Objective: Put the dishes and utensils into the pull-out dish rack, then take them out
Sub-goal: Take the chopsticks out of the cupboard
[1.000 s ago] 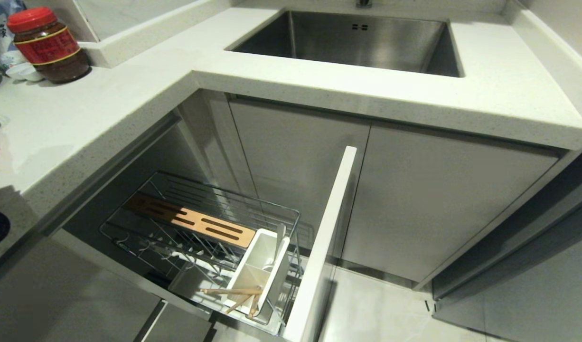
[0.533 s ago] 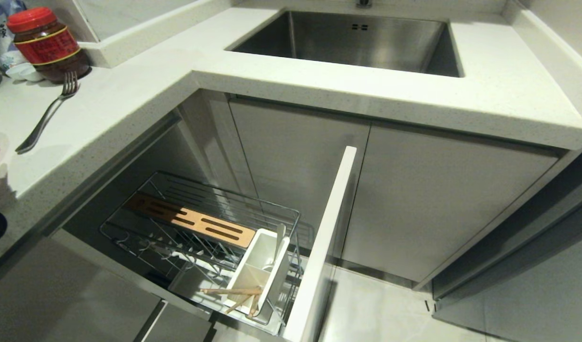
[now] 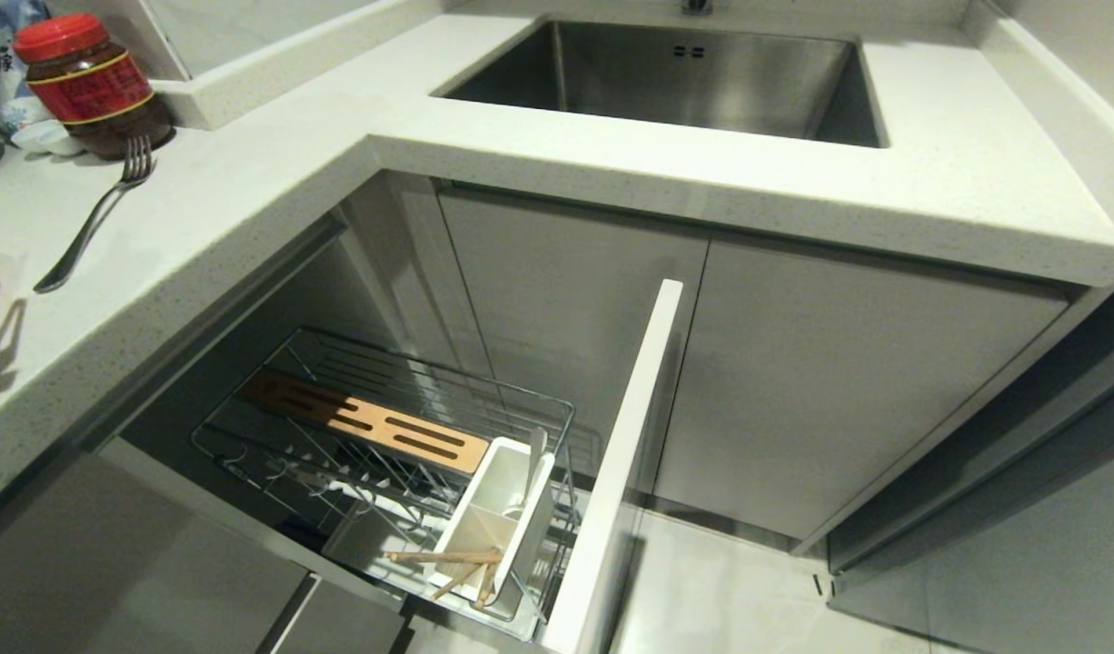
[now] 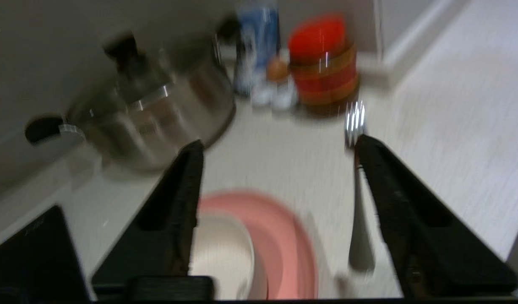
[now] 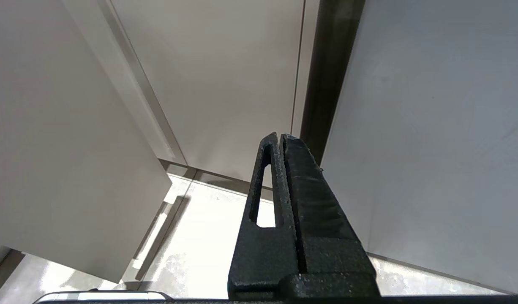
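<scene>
jar (image 3: 92,86) just beyond fork (image 3: 94,216)

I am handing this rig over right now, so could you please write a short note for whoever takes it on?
Left gripper: open, empty, above the countertop. Right gripper: shut, empty, parked by the cabinet fronts.
Fork lies on the countertop, tines toward the red-lidded jar. Pink plate with the off-white bowl on it sits beside the fork.
Chopsticks lie across a white utensil cup in the pulled-out dish rack.
Done: fork, plate and bowl are out of the rack.
Left: take out the chopsticks.
</scene>
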Controlling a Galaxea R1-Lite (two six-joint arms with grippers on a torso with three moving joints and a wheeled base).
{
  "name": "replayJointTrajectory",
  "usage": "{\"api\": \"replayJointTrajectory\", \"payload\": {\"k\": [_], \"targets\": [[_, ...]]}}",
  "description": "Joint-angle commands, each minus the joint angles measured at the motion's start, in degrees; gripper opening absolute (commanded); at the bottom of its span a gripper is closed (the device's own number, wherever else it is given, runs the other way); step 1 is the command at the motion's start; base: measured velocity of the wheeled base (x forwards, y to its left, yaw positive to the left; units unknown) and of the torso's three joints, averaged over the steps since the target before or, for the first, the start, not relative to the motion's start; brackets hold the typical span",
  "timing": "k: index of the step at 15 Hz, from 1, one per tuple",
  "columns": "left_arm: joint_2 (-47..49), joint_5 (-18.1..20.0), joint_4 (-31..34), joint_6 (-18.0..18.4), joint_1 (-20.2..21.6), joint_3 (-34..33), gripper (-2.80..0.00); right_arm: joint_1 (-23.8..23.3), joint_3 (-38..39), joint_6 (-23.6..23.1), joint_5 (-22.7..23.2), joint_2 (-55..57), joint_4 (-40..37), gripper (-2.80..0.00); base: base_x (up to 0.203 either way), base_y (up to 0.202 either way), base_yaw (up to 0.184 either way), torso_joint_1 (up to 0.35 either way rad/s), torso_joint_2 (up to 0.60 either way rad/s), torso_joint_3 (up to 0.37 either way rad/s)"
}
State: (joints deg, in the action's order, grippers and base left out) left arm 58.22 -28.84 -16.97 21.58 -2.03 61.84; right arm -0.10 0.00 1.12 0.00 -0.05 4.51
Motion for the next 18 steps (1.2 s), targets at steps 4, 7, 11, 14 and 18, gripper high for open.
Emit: {"api": "replayJointTrajectory", "payload": {"k": [4,7,11,14,18], "targets": [[3.73,0.26,8.0,-18.78,-13.27,10.06,-2.8,0.01,1.49,0.02,0.0,0.05,0.06,-2.8,0.0,0.0,0.0,0.0,0.0,0.0],[8.06,0.25,24.01,-28.73,-24.59,11.56,-2.8,0.01,1.49,0.02,-0.08,0.05,0.06,-2.8,0.0,0.0,0.0,0.0,0.0,0.0],[16.92,0.63,44.9,-38.29,-30.43,15.4,-2.8,0.01,1.49,0.02,0.0,0.05,0.06,-2.8,0.0,0.0,0.0,0.0,0.0,0.0],[22.55,4.52,59.82,-40.99,-32.3,18.6,-2.8,0.01,1.49,0.02,0.0,0.05,0.06,-2.8,0.0,0.0,0.0,0.0,0.0,0.0],[30.3,14.56,73.62,-41.04,-32.4,21.5,-2.8,0.01,1.49,0.02,0.0,0.05,0.06,-2.8,0.0,0.0,0.0,0.0,0.0,0.0]]}}
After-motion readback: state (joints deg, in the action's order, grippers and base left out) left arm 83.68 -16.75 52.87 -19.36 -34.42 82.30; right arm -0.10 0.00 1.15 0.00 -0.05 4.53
